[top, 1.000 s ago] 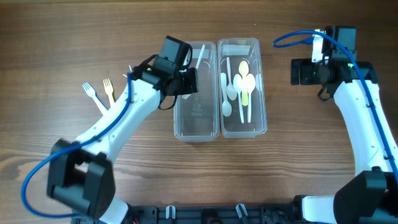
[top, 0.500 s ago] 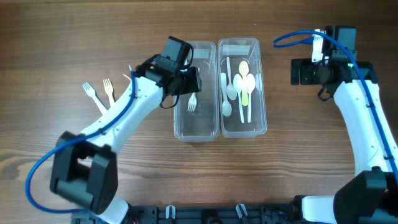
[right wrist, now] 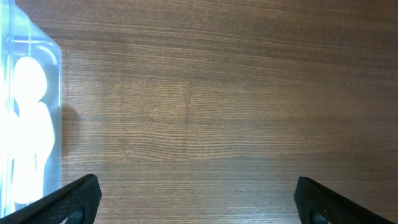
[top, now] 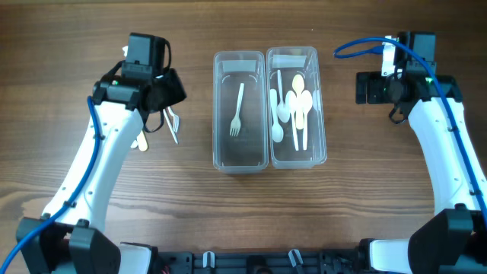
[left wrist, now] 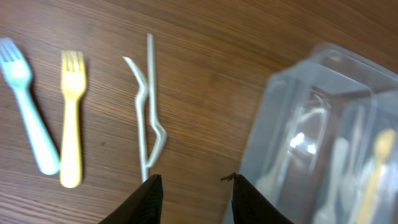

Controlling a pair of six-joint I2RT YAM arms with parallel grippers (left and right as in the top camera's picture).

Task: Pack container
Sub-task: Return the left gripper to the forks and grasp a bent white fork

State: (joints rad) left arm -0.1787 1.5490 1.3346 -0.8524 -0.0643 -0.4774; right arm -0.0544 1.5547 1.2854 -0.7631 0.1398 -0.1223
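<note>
Packing partly done. The clear plastic fork tub [top: 243, 156] holds one white plastic fork [top: 237, 110] lying flat along its length. Touching its right side, the second clear plastic tub [top: 316, 156] holds a bunch of white and pale yellow plastic spoons [top: 293, 106]. Left of the fork tub, loose on the wooden table [top: 365, 205], are a pale blue plastic fork [left wrist: 28, 115] and a yellow plastic fork [left wrist: 72, 118] just beside it. Nearer the tub lie two thin white plastic utensils [left wrist: 149, 93], on edge, type hard to tell. So four pieces seem left to pack, likely into the fork tub. Left gripper [left wrist: 193, 199] hovers over the white pair, well left of the fork tub, fingers parted with nothing between them. Right gripper [right wrist: 193, 199] sits far right of the fork tub over bare wood, spread wide and empty. Next step looks like a pick on one of the white pieces.
</note>
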